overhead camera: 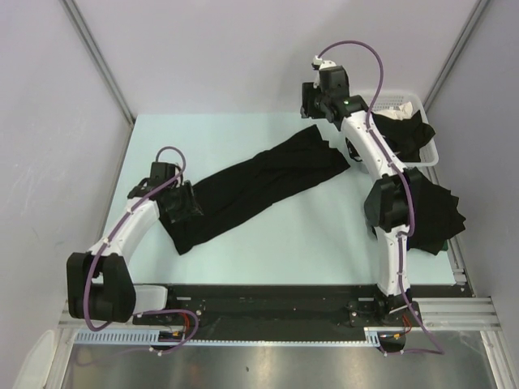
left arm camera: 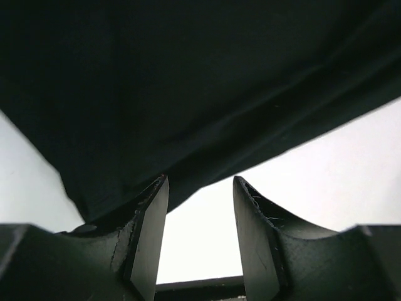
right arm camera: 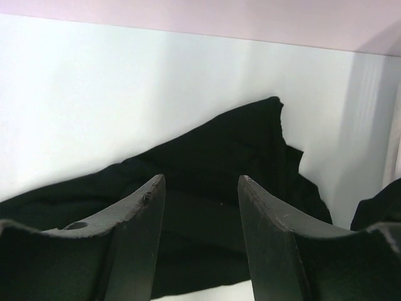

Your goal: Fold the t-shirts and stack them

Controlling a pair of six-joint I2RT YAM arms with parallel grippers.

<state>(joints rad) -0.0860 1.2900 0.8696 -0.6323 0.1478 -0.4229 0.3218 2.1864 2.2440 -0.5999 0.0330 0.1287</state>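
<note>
the black t-shirt [overhead camera: 259,182] lies drawn out in a long rumpled band on the table [overhead camera: 243,259], its long axis running from near left to far right. the left gripper [left arm camera: 200,185] sits at the near end, jaws parted, cloth just past its tips, nothing pinched. the right gripper [right arm camera: 200,179] hangs over the far end, jaws apart and empty. each arm is nearest its own end.

1. Place: a robot test cell in a lab is indicated.
2. A pale table [overhead camera: 268,259] is enclosed by plain walls [overhead camera: 243,49] and metal posts [overhead camera: 97,57].
3. A left arm [overhead camera: 134,223] and a right arm [overhead camera: 393,243] are bolted to a black base plate [overhead camera: 268,304].
</note>
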